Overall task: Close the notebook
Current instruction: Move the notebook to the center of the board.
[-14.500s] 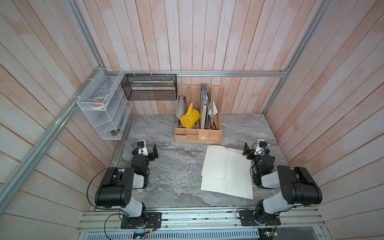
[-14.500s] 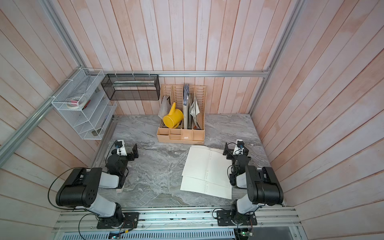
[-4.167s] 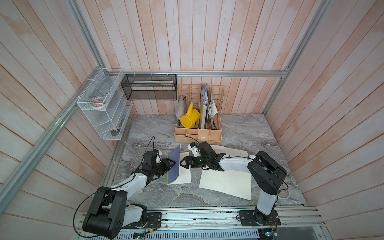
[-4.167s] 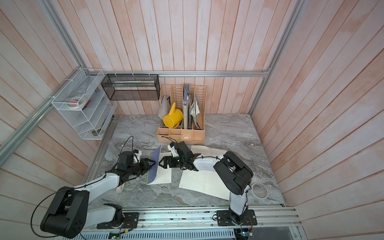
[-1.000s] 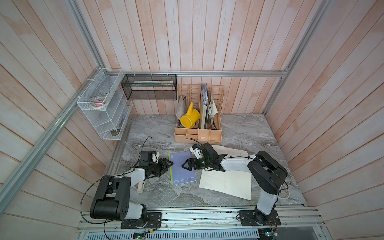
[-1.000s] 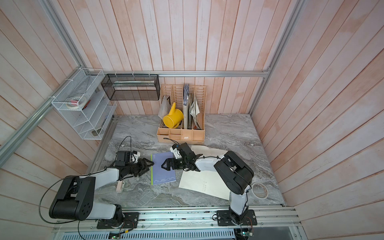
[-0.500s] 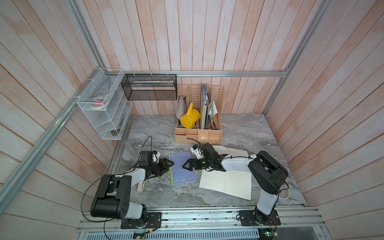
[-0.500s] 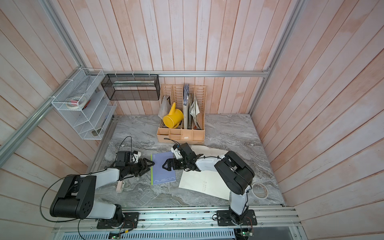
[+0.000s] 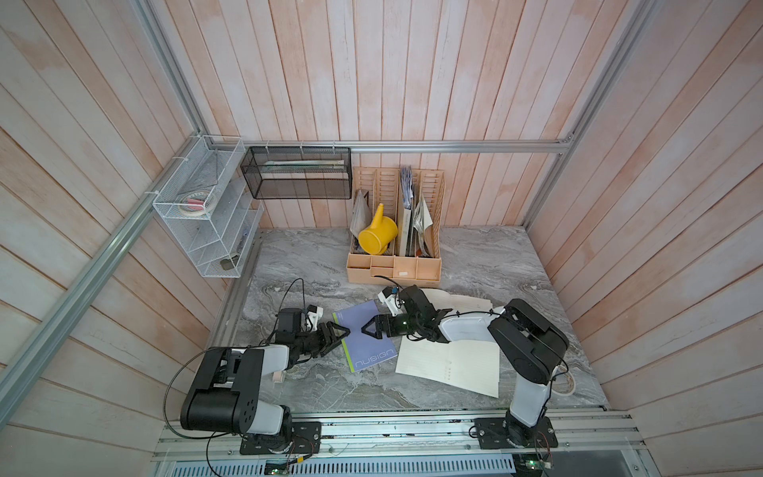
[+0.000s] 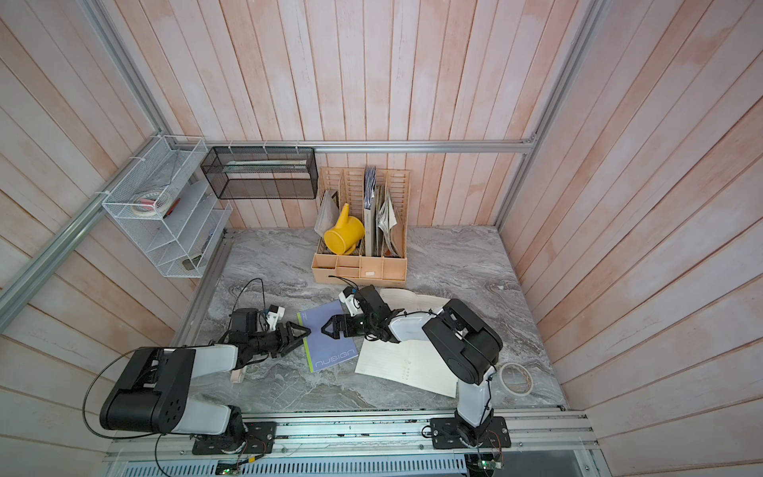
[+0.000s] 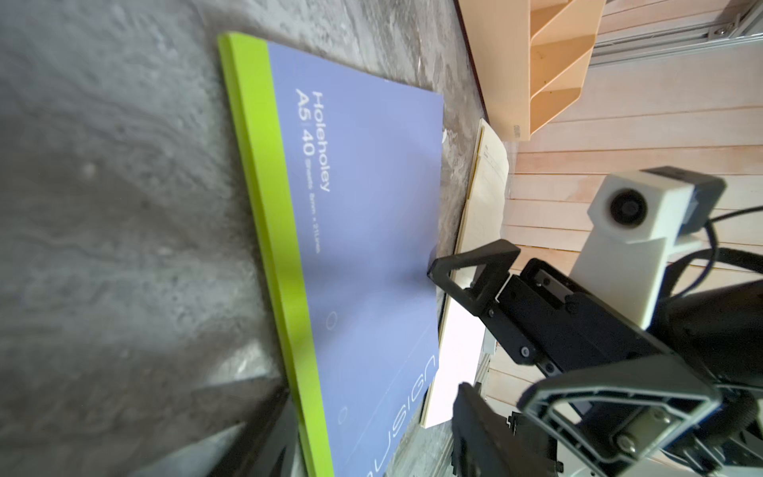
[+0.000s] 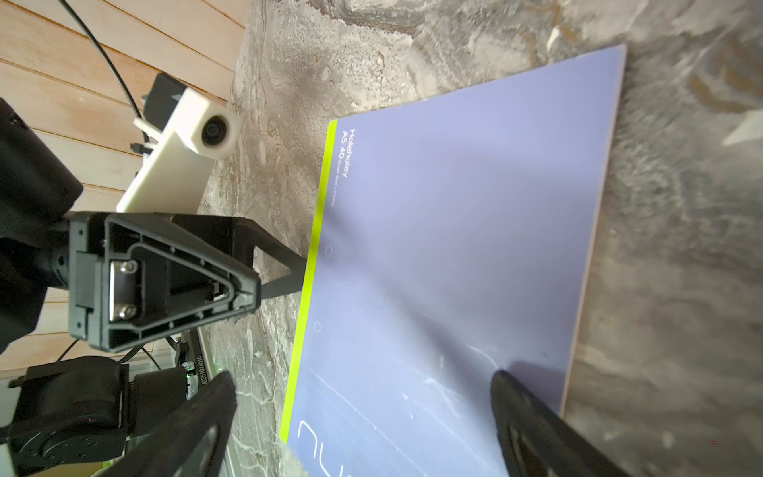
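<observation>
Marble tabletop [image 9: 475,256] held the notebook [image 9: 367,349] seemingly shut, so the left gripper [image 9: 342,331] and right gripper [image 9: 366,328], both spread, likely needed only to press its cover flat, then lift clear.

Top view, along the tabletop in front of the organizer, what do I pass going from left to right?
From the left: left gripper → purple notebook → open lined notebook → tape roll. The right gripper hangs over the notebook, so I left it out of the order.
</observation>
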Motion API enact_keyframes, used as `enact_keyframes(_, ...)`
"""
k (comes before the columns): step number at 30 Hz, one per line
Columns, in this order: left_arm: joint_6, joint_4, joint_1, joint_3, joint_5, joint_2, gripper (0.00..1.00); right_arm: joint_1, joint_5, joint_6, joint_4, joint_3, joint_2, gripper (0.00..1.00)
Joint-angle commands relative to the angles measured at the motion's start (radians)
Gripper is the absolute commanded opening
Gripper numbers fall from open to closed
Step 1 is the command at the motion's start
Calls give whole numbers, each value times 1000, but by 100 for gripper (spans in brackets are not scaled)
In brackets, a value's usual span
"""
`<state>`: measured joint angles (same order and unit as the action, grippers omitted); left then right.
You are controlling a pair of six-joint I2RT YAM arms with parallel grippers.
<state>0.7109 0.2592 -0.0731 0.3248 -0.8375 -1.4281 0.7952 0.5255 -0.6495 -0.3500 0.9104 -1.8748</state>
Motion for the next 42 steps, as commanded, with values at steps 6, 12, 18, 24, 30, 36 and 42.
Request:
enact_keyframes(6, 44, 35, -5, -32, -7, 105, 65, 1, 14, -22, 44, -39, -92, 98)
enact_keyframes(12, 131, 243, -5, -73, -48, 87, 65, 1, 27, -41, 12, -48, -107, 98)
enact_keyframes(18, 246, 489, -5, -130, -96, 52, 65, 1, 30, -42, 2, -56, -110, 98)
enact_keyframes(24, 212, 494, -5, -144, -69, 7, 60, 1, 33, -50, -16, -60, -120, 98)
enact_keyframes(30, 158, 397, -13, -126, 21, -4, 58, 1, 41, -69, -57, -74, -133, 98)
enact_keyframes(36, 192, 541, -13, -169, 41, -16, 58, 2, 60, -94, -109, -84, -162, 98)
enact_keyframes(42, 314, 812, -13, -195, -34, -59, 58, 4, 60, -97, -117, -81, -166, 98)
